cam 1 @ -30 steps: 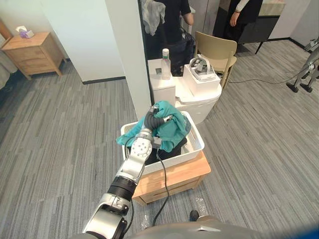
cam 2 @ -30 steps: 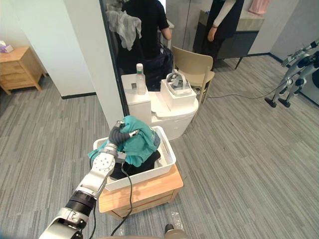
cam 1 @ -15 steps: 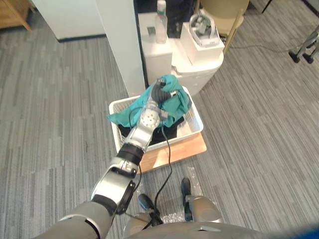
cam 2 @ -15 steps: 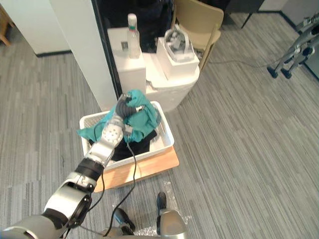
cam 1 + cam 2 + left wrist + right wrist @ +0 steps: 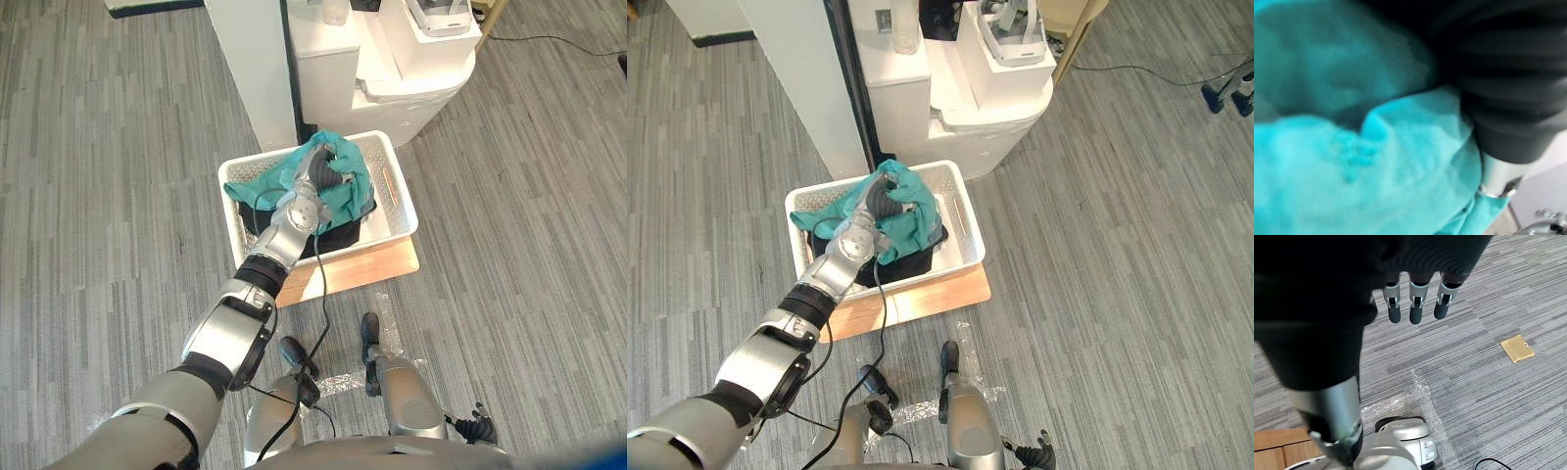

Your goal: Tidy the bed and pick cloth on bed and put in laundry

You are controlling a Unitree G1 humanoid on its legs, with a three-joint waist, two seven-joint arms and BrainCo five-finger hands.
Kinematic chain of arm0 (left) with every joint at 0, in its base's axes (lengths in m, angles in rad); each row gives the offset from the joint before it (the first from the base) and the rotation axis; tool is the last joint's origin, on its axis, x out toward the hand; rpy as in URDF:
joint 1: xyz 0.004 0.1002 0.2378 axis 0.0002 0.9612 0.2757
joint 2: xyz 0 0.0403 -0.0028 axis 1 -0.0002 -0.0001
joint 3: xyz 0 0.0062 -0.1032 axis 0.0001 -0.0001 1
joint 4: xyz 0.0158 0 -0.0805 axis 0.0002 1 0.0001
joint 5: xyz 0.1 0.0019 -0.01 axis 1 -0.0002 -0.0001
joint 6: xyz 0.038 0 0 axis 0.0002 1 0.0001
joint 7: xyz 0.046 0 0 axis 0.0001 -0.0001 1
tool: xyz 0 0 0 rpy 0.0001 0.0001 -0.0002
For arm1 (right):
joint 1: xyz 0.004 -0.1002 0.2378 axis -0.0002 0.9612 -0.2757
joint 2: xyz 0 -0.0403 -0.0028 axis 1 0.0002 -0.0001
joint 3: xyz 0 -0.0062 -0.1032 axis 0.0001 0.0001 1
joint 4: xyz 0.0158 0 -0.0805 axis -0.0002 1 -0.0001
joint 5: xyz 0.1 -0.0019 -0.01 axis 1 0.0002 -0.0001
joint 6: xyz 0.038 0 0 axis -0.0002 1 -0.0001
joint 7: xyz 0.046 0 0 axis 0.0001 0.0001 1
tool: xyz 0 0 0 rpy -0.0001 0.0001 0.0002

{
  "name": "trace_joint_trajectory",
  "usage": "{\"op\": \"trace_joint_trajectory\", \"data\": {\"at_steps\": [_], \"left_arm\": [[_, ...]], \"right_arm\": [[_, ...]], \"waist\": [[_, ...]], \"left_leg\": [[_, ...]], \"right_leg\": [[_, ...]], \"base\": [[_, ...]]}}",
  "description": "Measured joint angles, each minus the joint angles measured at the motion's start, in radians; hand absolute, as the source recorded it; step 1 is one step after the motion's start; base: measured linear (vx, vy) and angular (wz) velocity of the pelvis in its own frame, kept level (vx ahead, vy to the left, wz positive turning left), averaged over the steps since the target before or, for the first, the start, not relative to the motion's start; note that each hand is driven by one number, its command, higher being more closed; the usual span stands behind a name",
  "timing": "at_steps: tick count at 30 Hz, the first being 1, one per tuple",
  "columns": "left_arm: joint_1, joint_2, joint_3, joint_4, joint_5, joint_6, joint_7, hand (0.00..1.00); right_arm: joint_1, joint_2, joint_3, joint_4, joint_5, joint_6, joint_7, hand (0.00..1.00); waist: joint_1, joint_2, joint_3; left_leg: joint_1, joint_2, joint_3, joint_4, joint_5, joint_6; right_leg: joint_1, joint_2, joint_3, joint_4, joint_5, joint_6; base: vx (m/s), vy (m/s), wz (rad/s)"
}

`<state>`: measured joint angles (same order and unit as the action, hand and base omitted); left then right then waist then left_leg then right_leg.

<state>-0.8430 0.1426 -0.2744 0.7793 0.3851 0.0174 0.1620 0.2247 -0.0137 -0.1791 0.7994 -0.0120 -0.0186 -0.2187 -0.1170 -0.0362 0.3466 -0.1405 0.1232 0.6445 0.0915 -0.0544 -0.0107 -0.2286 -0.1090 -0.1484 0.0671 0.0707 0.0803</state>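
Grey striped carpet [image 5: 509, 196] runs under the whole scene. Nearest, the right hand [image 5: 1416, 308] hangs idle above it, fingers straight and holding nothing. Further out, a low wooden worktop [image 5: 382, 266] carries the white laundry basket [image 5: 390, 186]. The left arm reaches across into the basket. The teal cloth [image 5: 353, 171] lies bunched inside it on top of a dark garment [image 5: 338, 235], with one end draped toward the basket's left rim. The left hand [image 5: 315, 168] is sunk into the top of that heap. Its dark ribbed cover shows, but its fingers are buried in the folds, still gripping the cloth. Beyond the basket stand a white cabinet [image 5: 416, 73] and a white pillar [image 5: 250, 59]. By my reading the cloth's trip to the laundry is all but finished. What remains is to free the hand, pull the arm clear and perhaps tuck the draped end inside. How tidy the bed is cannot be judged from here.
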Motion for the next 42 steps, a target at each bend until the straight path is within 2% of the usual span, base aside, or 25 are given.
{"op": "trace_joint_trajectory", "data": {"at_steps": [5,6,9,12,20,23,27,31,33,35,38,42], "left_arm": [[0.001,0.025,-0.002,0.051,0.030,-0.001,-0.013,1.00],[0.001,0.040,-0.003,0.066,0.041,-0.001,-0.013,0.00],[0.000,0.071,-0.037,0.071,0.078,-0.002,-0.042,0.00],[0.000,0.097,-0.026,0.071,0.098,-0.002,-0.053,0.00],[-0.054,0.185,0.152,0.065,0.097,0.022,-0.041,0.00],[-0.066,0.187,0.203,0.042,0.096,0.041,-0.025,0.00],[-0.062,0.181,0.216,-0.064,0.069,0.046,-0.002,0.00],[0.042,0.174,0.205,-0.290,0.068,0.039,0.013,0.00],[0.120,0.152,0.208,-0.379,0.062,0.037,0.014,0.00],[0.268,0.093,0.217,-0.495,0.017,0.034,0.015,0.00],[0.433,0.012,0.251,-0.557,-0.064,0.009,0.016,0.00],[0.595,-0.001,0.295,-0.569,-0.158,-0.009,0.018,0.00]], "right_arm": [[-0.054,-0.017,0.000,0.040,-0.001,-0.001,0.000,0.00],[-0.078,-0.027,0.001,0.058,0.000,0.000,0.000,0.00],[-0.110,-0.035,0.002,0.090,-0.001,0.001,0.001,0.00],[-0.110,-0.044,-0.009,0.103,-0.006,-0.002,0.009,0.00],[-0.101,-0.038,-0.045,0.100,-0.010,0.009,0.039,0.00],[-0.097,-0.036,-0.050,0.098,-0.009,0.011,0.042,0.00],[-0.089,-0.033,-0.052,0.090,-0.002,0.012,0.050,0.00],[-0.076,-0.024,-0.076,0.087,-0.003,0.011,0.060,0.00],[-0.065,-0.023,-0.088,0.088,-0.006,0.012,0.060,0.00],[-0.062,-0.023,-0.095,0.109,-0.012,0.019,0.063,0.00],[-0.062,-0.024,-0.110,0.141,-0.013,0.030,0.071,0.00],[-0.063,-0.035,-0.110,0.168,-0.038,0.040,0.076,0.00]], "waist": [[-0.001,0.009,0.025],[-0.006,0.011,0.030],[-0.007,0.022,0.046],[-0.007,0.026,0.051],[0.005,0.026,0.052],[0.010,0.026,0.052],[0.017,0.026,0.052],[0.025,0.032,0.048],[0.027,0.035,0.046],[0.027,0.044,0.023],[0.031,0.049,-0.010],[0.048,0.059,-0.058]], "left_leg": [[-0.001,-0.003,-0.004,-0.007,0.003,-0.001],[0.000,-0.006,-0.005,-0.013,0.010,0.001],[0.001,-0.013,-0.013,-0.036,0.029,0.001],[0.006,-0.017,-0.011,-0.056,0.044,0.001],[0.038,-0.019,-0.004,-0.077,0.046,0.006],[0.043,-0.018,-0.004,-0.078,0.042,0.005],[0.058,-0.014,-0.018,-0.083,0.038,0.006],[0.074,-0.008,-0.025,-0.083,0.034,-0.002],[0.087,-0.008,-0.028,-0.085,0.041,0.000],[0.092,-0.013,-0.042,-0.090,0.042,-0.002],[0.107,-0.025,-0.057,-0.096,0.043,-0.003],[0.153,-0.037,-0.062,-0.147,0.070,-0.015]], "right_leg": [[0.009,0.000,0.000,-0.021,0.004,-0.007],[0.009,0.000,0.000,-0.024,0.006,-0.009],[0.008,0.000,-0.001,-0.029,0.009,-0.014],[0.008,0.003,-0.003,-0.034,0.012,-0.018],[0.034,0.003,-0.004,-0.034,0.013,-0.018],[0.037,0.003,-0.004,-0.032,0.015,-0.016],[0.057,0.006,-0.014,-0.031,0.015,-0.015],[0.076,0.012,-0.023,-0.031,0.015,-0.016],[0.090,0.014,-0.030,-0.034,0.013,-0.017],[0.102,0.013,-0.038,-0.038,0.004,-0.015],[0.139,0.005,-0.057,-0.068,-0.018,-0.022],[0.167,0.008,-0.063,-0.066,-0.043,-0.020]], "base": [[-0.06,-0.003,0.01],[-0.05,-0.003,0.02],[-0.05,-0.001,0.05],[-0.01,0.002,0.03],[0.01,0.018,0.00],[0.00,0.000,0.00],[0.02,0.011,0.08],[0.05,0.009,0.06],[0.06,-0.006,0.08],[0.07,-0.006,0.13],[0.06,-0.023,0.17],[0.01,-0.031,0.07]]}}
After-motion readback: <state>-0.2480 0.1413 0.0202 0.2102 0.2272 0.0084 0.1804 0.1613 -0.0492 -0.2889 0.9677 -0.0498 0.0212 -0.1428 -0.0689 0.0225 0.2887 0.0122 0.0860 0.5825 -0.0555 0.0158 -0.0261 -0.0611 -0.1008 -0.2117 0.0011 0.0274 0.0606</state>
